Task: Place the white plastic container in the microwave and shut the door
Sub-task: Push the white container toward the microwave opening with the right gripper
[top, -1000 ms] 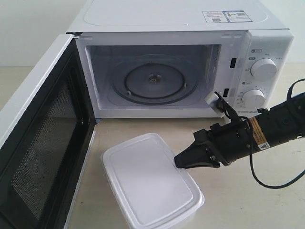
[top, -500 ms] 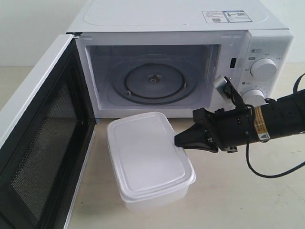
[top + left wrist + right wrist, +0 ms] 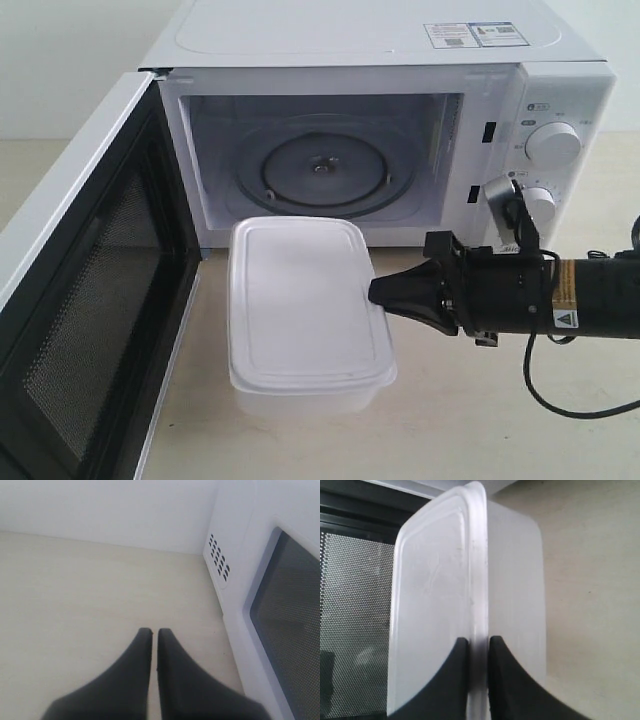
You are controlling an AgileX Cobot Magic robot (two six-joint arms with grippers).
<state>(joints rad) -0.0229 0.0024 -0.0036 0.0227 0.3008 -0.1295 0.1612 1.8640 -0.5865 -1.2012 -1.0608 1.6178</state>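
The right arm (image 3: 570, 310) reaches in from the right side, lying low and almost flat. The right gripper (image 3: 376, 292) is black and pinches tight on the edge of the white plastic container (image 3: 300, 300). The left gripper (image 3: 151, 631) has its two black fingers (image 3: 142, 645) pressed almost together.

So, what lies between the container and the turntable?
The front lip of the microwave: in the exterior view it separates the container from the turntable. The right pincer grips its rim.
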